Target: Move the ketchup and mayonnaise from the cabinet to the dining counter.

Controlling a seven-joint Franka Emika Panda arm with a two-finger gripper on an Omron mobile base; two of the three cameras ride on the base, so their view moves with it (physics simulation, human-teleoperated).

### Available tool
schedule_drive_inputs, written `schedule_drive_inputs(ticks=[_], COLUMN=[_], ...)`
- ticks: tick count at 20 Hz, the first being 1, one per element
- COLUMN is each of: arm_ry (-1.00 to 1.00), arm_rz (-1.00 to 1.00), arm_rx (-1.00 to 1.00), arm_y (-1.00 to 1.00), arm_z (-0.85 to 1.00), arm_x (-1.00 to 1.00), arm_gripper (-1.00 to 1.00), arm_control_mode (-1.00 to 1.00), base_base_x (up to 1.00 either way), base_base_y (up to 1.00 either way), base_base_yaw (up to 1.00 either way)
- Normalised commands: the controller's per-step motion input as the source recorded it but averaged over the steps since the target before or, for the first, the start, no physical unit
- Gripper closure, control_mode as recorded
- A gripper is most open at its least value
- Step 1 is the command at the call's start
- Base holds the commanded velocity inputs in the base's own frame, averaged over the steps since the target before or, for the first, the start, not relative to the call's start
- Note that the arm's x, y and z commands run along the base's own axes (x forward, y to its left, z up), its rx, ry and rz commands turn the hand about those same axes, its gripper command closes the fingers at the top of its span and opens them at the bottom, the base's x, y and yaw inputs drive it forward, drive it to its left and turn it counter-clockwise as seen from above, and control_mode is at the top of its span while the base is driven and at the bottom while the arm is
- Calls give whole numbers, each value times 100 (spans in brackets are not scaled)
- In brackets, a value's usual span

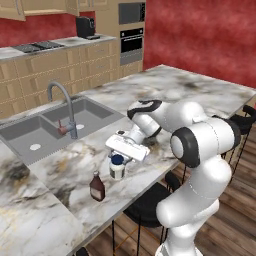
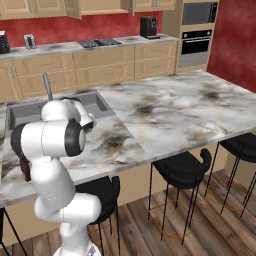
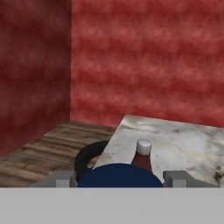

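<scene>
The mayonnaise [image 1: 117,168], a white jar with a dark blue lid, stands on the dining counter [image 1: 200,92] near its front edge. My gripper [image 1: 119,158] reaches in at it from the side, roughly level, shut on the jar at the lid. In the hand view the blue lid [image 3: 120,176] fills the gap between the two fingertips of the gripper [image 3: 120,178]. The ketchup [image 1: 97,187], a dark red-brown bottle, stands upright a little to the left of the jar, apart from it; its capped neck [image 3: 142,154] rises just beyond the lid. The tan wall cabinet [image 1: 35,7] hangs far back.
A grey double sink [image 1: 45,131] with a curved faucet [image 1: 62,105] lies just behind the jar. Black stools [image 2: 182,167] stand along the counter's front edge, one below the jar [image 3: 85,159]. A back worktop carries a cooktop [image 1: 37,47].
</scene>
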Motion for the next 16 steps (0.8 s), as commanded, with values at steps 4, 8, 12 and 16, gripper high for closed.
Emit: schedule_drive_inputs(ticks=[4,8,12,16], arm_ry=[-2,0,0,0], arm_rz=[11,8,5,4], arm_rx=[16,19,17,10], arm_y=[17,10,7,6], arm_z=[-27,-25,-26,-27], arm_x=[23,24,17,15], arm_gripper=[100,100,100,100], arm_control_mode=[-100,-100,-100,-100], base_base_x=[0,0,0,0], base_base_y=[0,0,0,0], base_base_yaw=[0,0,0,0])
